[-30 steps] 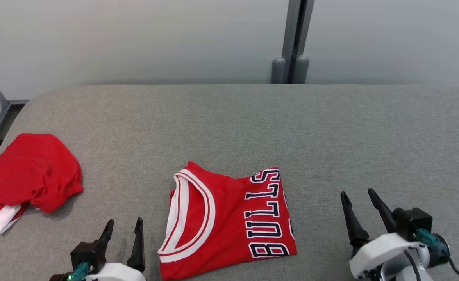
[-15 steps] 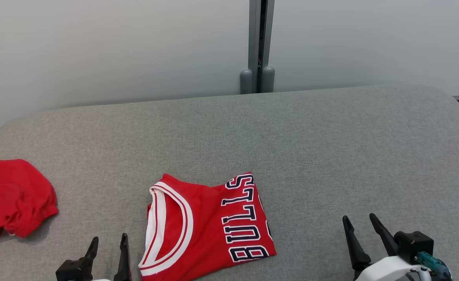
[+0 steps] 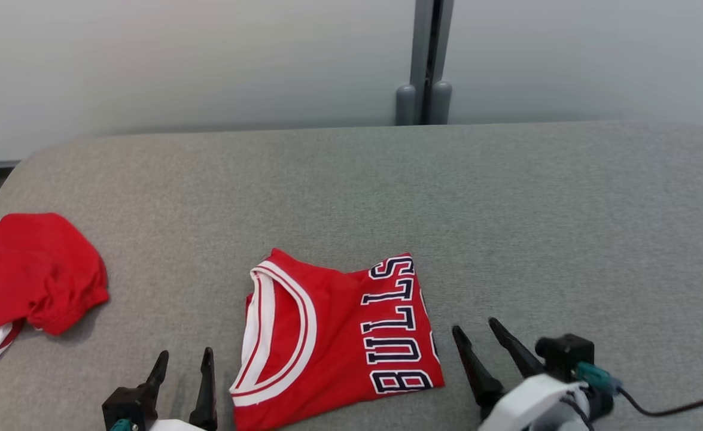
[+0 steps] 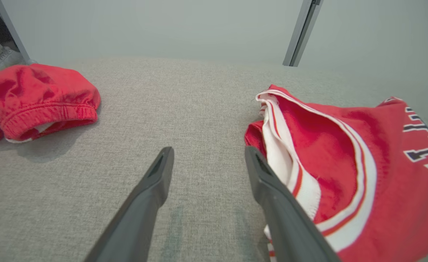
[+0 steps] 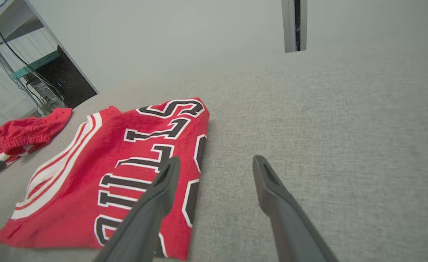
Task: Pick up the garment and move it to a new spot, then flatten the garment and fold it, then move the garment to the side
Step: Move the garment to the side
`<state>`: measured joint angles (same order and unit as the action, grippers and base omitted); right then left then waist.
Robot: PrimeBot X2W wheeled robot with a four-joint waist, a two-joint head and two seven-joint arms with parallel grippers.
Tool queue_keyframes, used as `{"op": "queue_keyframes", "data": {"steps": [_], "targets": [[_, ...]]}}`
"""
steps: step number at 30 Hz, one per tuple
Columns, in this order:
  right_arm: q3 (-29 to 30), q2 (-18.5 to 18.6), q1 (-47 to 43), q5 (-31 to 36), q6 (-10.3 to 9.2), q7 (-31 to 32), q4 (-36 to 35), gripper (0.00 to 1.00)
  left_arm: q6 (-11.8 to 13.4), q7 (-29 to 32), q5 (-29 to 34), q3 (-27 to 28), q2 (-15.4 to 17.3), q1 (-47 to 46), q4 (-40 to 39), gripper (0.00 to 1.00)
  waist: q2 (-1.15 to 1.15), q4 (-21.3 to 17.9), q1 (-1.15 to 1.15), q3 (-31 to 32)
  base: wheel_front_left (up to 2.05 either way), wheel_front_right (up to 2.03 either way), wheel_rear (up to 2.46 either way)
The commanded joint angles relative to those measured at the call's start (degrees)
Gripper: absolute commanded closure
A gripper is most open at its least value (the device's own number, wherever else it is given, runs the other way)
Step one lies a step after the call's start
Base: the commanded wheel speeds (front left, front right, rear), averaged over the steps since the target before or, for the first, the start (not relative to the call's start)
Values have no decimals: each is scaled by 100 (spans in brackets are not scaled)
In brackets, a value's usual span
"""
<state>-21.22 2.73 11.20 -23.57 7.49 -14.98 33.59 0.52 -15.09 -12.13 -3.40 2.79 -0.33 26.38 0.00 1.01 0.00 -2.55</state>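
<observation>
Where it lies folded on the grey tabletop (image 3: pixel 507 209), close to the robot, the red jersey (image 3: pixel 333 335) reads "BULLS" in dark, white-edged letters. Flanking it, the left tool (image 3: pixel 186 353) and the right tool (image 3: pixel 474 325) stand spread wide, both empty. Red shorts (image 3: pixel 34 269) sit crumpled well off to the left.

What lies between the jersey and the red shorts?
Between jersey and shorts the head view shows bare grey surface; nearer the robot, the open left gripper stands there.
</observation>
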Motion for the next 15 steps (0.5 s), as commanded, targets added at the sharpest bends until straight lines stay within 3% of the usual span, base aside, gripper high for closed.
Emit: {"op": "queue_keyframes", "data": {"steps": [1,6,13,14,15], "targets": [[-114,40,173,-132,0,-27,59,0,-6,-8,-4,-23,21,-74,0,0,0,137,0,-131,0,0,0],[-712,40,791,-679,0,-27,582,0,-27,-8,24,-110,25,-213,27,0,0,416,0,-327,0,0,0],[-1020,40,1440,-1400,0,6,1566,0,-65,-9,35,-227,24,-392,25,0,0,756,0,-532,0,0,0],[-1120,37,1479,-1493,0,28,1660,9,-70,-8,37,-234,24,-409,26,0,0,785,0,-551,0,0,0],[-1205,34,1537,-1610,0,46,1744,66,-72,-8,34,-234,22,-420,25,0,0,806,0,-569,0,0,0]]}}
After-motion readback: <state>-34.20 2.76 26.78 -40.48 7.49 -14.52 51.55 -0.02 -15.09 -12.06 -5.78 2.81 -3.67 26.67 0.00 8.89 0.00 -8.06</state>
